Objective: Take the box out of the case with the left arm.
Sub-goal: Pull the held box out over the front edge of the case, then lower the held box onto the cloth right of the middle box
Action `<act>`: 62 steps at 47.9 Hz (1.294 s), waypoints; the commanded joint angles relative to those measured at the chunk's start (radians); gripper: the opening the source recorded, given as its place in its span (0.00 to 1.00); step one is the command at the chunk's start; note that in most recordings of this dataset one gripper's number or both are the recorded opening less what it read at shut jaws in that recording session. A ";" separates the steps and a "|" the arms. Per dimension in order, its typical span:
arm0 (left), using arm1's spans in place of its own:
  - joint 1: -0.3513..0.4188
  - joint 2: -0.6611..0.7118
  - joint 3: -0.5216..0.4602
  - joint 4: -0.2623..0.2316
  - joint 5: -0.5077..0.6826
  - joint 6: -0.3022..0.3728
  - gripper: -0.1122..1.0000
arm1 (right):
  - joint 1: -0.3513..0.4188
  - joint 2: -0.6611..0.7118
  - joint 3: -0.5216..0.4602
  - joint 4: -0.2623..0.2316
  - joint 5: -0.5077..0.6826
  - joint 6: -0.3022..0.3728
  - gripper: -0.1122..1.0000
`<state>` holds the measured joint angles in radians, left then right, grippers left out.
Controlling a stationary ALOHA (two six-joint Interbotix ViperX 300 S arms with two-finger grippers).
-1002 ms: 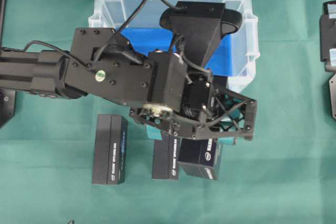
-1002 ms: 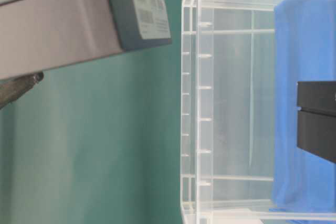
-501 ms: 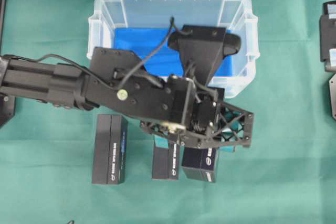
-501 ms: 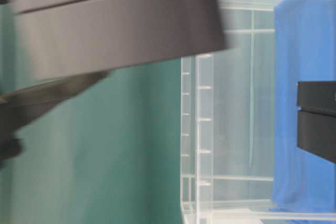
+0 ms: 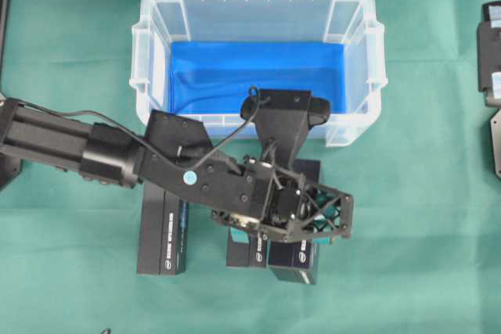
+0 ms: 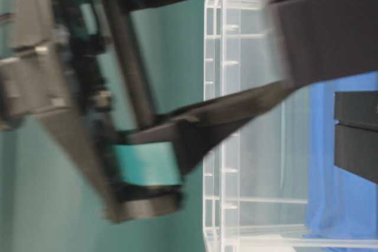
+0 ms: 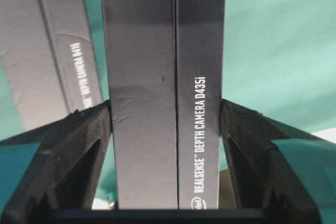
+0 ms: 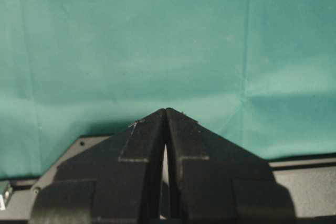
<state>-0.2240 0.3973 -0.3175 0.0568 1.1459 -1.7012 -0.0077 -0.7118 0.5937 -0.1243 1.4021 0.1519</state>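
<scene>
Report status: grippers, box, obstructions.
Left gripper shut on box, outside the case. Right gripper shut, empty. Two boxes close beside on cloth.

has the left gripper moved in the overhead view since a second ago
Yes. The left gripper, shut on the box, has shifted down-frame and slightly left, farther from the case.

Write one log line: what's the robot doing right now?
left pincer: shut on dark rectangular cardboard box | clear plastic case: behind | right pincer: shut, idle

Boxes [image 5: 164, 224] crowd cloth beside case [image 5: 356, 115]; case interior open.
</scene>
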 commanded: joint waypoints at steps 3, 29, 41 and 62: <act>-0.002 -0.034 0.026 0.014 -0.037 -0.018 0.64 | -0.002 -0.002 -0.011 0.003 0.000 0.000 0.13; -0.014 0.012 0.009 0.025 -0.071 -0.041 0.64 | -0.002 -0.002 -0.011 0.003 0.000 0.002 0.13; -0.005 0.012 0.003 0.025 -0.087 -0.040 0.64 | 0.000 -0.002 -0.011 0.003 0.000 0.002 0.13; -0.003 0.011 0.011 0.025 -0.101 -0.035 0.70 | 0.000 -0.002 -0.011 0.003 0.000 0.002 0.13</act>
<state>-0.2286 0.4372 -0.2807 0.0767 1.0462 -1.7380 -0.0077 -0.7118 0.5937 -0.1227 1.4036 0.1519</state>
